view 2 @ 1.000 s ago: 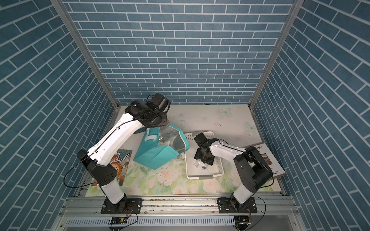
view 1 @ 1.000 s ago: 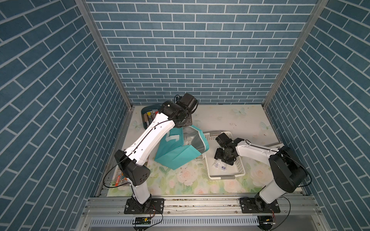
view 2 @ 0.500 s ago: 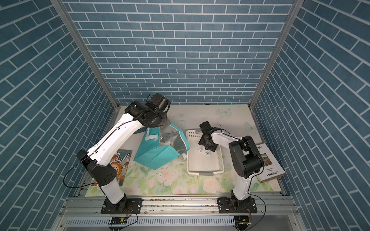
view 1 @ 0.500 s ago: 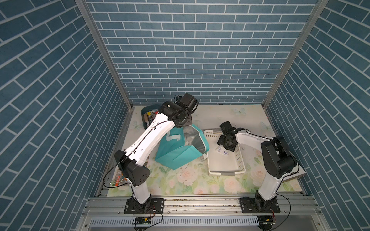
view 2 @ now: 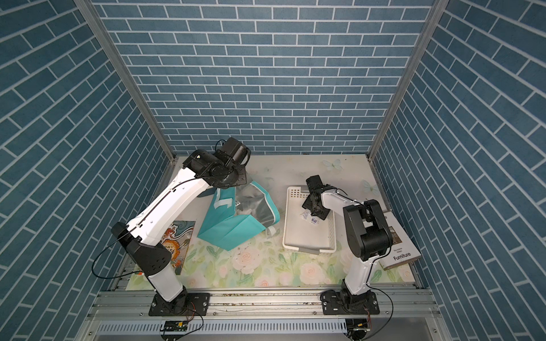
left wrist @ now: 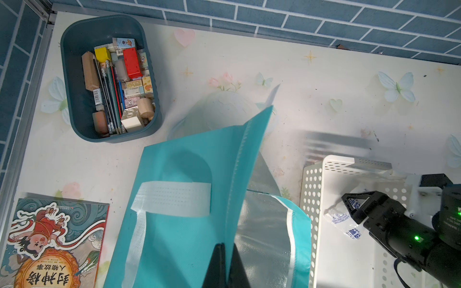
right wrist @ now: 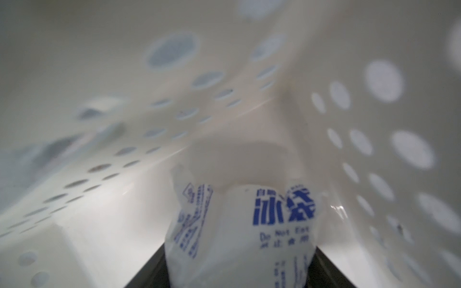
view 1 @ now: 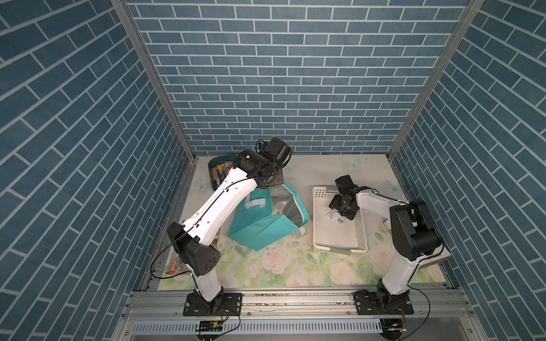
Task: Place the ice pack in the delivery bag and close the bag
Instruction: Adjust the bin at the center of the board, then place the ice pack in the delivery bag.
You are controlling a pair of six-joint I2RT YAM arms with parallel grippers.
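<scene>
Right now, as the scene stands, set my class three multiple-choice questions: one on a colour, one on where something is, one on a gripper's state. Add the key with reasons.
1. What colour is the lining of the delivery bag?
A) silver
B) black
C) yellow

2. Where is the ice pack?
A) inside the delivery bag
B) in the white basket
C) under the delivery bag

3. The left gripper is:
A) open above the white basket
B) open, touching nothing
C) shut on the delivery bag's edge

Key:
1 A: shiny foil shows inside the bag's mouth in the left wrist view.
2 B: the pack is within the perforated walls, between the right gripper's jaws.
3 C: it pinches the teal wall.
</scene>
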